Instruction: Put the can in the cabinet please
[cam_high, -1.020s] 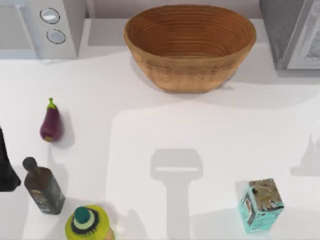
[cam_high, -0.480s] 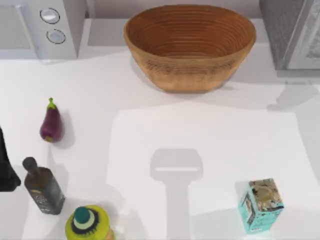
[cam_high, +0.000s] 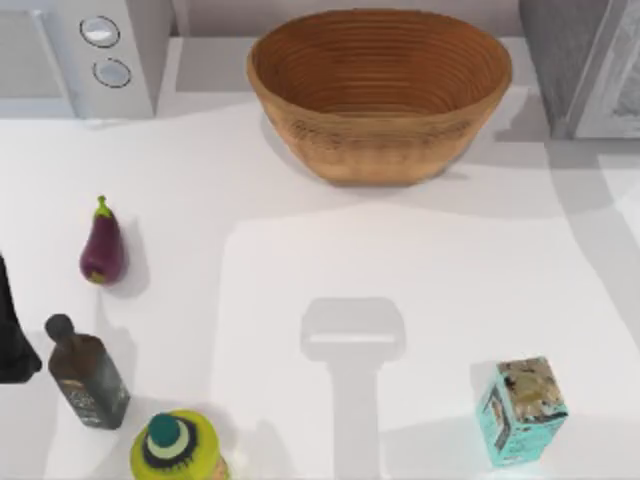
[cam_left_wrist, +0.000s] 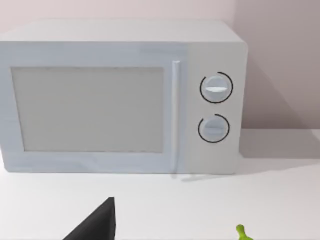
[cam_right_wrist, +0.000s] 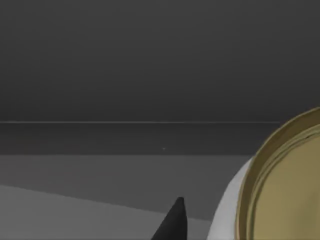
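The right pincer's dark fingertip (cam_right_wrist: 172, 222) lies just beside the small white-walled can with a gold metal top (cam_right_wrist: 285, 185), inside a dark grey space; whether it clamps the can I cannot tell. The left pincer's dark fingertip (cam_left_wrist: 97, 225) faces the white two-knob microwave (cam_left_wrist: 120, 100) on the white desk (cam_high: 400, 260); its state is unclear. The grey cabinet (cam_high: 560, 60) stands at the desk's far right.

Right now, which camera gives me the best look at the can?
The right wrist view: the can sits close, its gold top and white side showing against a dark grey interior. The top view shows the cabinet corner; the left wrist view faces the microwave.
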